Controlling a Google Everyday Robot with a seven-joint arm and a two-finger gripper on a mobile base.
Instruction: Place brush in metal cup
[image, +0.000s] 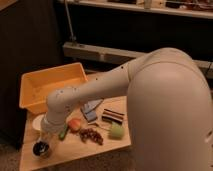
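Robot arm (100, 90) swept from the large white body at right of frame down to lower left, ending w/ the gripper (44, 135) low over the table's (75, 150) front-left corner. Gripper sat directly above the metal cup (41, 148), near bottom-left of frame; cup appeared dark inside, and the brush could not be told apart from cup or gripper. A white round container (38, 122) stood just behind the gripper, partly covered by the arm. Yellow bin (47, 85) occupied upper-left part of the table. Centre of table, l. to r.: orange and green item (71, 126) beside the arm, brown knobbly cluster (91, 135), dark striped block (113, 116), pale green object (116, 131). Blue item (91, 110) lay behind these, touching the arm's underside in this view.
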